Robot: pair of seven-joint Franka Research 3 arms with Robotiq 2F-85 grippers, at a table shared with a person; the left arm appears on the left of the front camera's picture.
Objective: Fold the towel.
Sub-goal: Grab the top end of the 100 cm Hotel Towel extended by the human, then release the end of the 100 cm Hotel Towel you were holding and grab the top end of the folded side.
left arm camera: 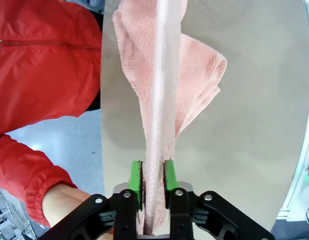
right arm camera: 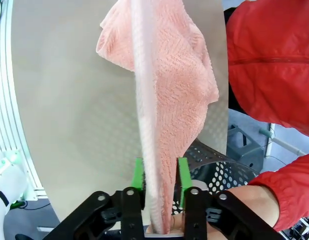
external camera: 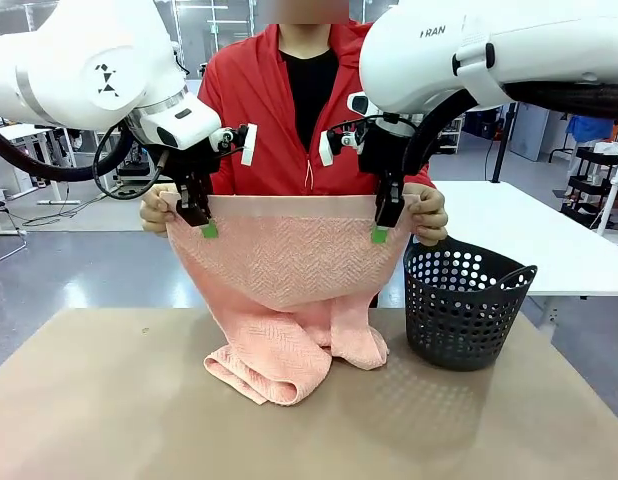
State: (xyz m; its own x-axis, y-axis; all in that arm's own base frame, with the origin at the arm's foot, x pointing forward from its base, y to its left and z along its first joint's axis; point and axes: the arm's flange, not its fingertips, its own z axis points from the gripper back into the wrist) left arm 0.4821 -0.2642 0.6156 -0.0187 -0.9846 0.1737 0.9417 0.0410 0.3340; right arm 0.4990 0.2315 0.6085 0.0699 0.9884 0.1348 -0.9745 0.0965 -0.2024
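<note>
The towel (external camera: 289,275) hangs at the centre of the front view, top hem stretched level, lower end heaped on the worktop (external camera: 109,400); the left gripper (external camera: 201,224) and right gripper (external camera: 382,228) both have fingers set narrow on that hem, closing on it just inside the person's hands (external camera: 155,212); soft, light, limp terry, it will likely sag and drag; best held at the hem corners, where the plain band seems firmest.

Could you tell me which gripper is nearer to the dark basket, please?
Right. The right gripper is closing on the towel just left of the basket; the left gripper is closing on its far end.
</note>
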